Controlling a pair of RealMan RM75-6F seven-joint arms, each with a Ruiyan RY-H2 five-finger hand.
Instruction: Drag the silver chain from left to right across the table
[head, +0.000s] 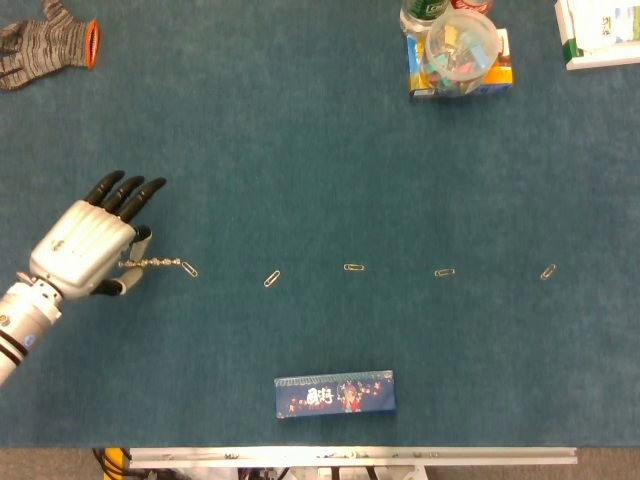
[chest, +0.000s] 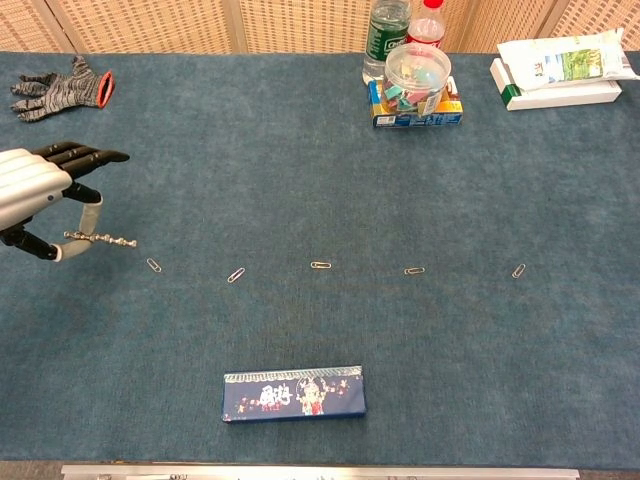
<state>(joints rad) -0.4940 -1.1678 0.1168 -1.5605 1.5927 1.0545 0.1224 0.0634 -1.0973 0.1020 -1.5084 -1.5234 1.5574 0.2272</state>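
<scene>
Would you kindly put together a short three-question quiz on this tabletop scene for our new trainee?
1. True or false: the left hand holds the silver chain.
2. How many paper clips lie in the row on the table?
3. Where is the grey glove? A) far left corner B) beside the blue box C) under the tub of clips

Key:
1. True: it pinches one end, and the free end points toward the leftmost paper clip.
2. Five.
3. A.
</scene>
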